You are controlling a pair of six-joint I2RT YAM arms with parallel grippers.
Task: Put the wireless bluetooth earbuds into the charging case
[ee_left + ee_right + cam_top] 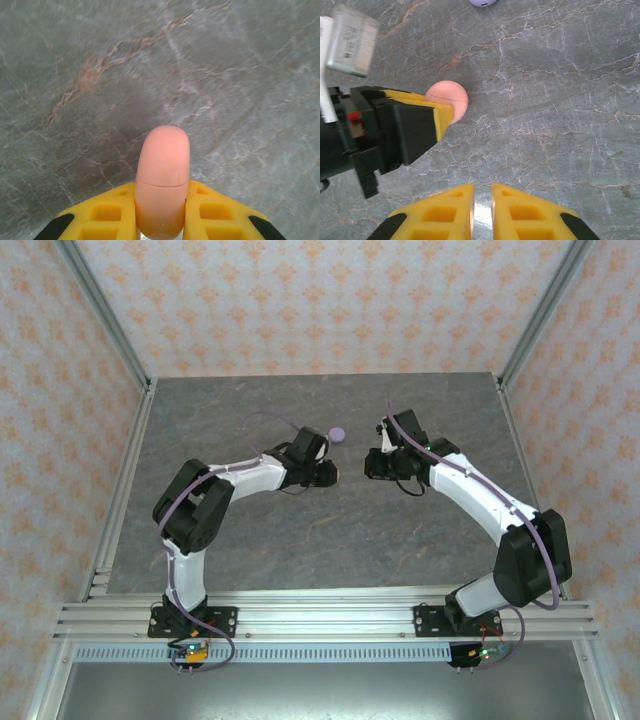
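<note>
A peach, coin-like charging case (163, 170), closed with a seam around it, is pinched edge-on in my left gripper (161, 189), which is shut on it above the table's middle (335, 472). The right wrist view shows the same case (452, 97) poking out past the left gripper's yellow fingers (442, 115). My right gripper (482, 189) faces the left one from the right (372, 465), its jaws drawn to a thin slit with nothing between them. A pale purple disc (337, 434) lies flat behind both grippers. The tiny earbuds are out of view.
The grey marbled tabletop (300, 540) is fenced by aluminium rails and patterned walls. The purple disc (482, 2) sits just beyond the two grippers. Open surface stretches in front and to both sides.
</note>
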